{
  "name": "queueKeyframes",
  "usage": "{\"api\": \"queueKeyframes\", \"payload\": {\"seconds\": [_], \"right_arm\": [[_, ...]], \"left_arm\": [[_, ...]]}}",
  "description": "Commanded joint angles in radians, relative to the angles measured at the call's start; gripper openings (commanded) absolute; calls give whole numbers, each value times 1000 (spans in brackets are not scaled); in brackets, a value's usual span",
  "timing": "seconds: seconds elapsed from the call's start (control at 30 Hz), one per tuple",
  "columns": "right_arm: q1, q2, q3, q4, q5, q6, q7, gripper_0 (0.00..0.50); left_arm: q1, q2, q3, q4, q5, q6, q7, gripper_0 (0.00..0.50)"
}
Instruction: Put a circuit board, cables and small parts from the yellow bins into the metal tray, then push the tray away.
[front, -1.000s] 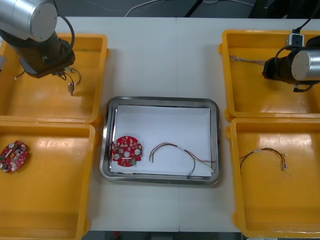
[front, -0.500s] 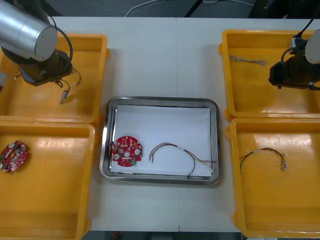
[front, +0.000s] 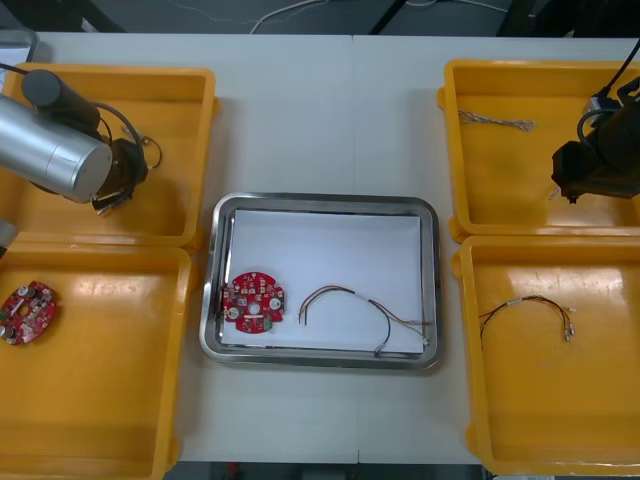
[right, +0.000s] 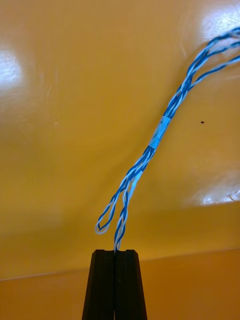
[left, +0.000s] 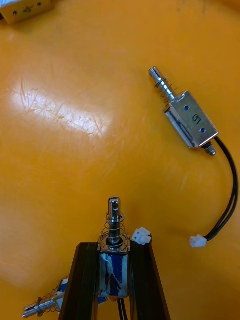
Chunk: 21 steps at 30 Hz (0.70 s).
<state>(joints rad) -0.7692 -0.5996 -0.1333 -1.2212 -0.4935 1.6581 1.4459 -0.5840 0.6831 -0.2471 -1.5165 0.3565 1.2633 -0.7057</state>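
Note:
My left gripper (left: 114, 246) is shut on a small metal part (left: 113, 235) with a spring, held above the floor of the far left yellow bin (front: 170, 75); the front view has this gripper (front: 108, 198) near the bin's middle. A second small metal part (left: 190, 120) with a black lead lies on the bin floor beyond the fingers. My right gripper (right: 116, 251) is shut on the end of a twisted blue and white cable (right: 160, 130), over the far right bin (front: 480, 200). The metal tray (front: 320, 201) holds a round red circuit board (front: 253, 300) and a cable (front: 365, 305).
Another red circuit board (front: 27, 311) lies in the near left bin (front: 120, 400). The near right bin (front: 520, 420) holds a red and yellow cable (front: 530, 310). A twisted cable (front: 495, 122) lies at the back of the far right bin. A third small part (left: 45, 302) sits beside my left fingers.
The left arm has swung left and nearer within its bin, carrying the small metal part. The right arm has drawn right and nearer over the far right bin.

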Motion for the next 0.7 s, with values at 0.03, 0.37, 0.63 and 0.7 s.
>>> {"api": "queueKeyframes", "payload": {"seconds": [0.03,0.37,0.63,0.7], "right_arm": [[-33,1,-32,-63,-17,35,25,0],[-25,7,-32,-67,-45,42,30,169],[-27,7,-65,-67,-54,35,14,500],[-27,7,-74,-66,-51,32,5,500]], "left_arm": [[-4,21,25,-31,-8,18,-90,0],[-79,26,42,-42,50,173,-110,0],[-140,39,61,-88,114,315,-112,0],[-165,49,65,-90,131,354,-113,0]]}}
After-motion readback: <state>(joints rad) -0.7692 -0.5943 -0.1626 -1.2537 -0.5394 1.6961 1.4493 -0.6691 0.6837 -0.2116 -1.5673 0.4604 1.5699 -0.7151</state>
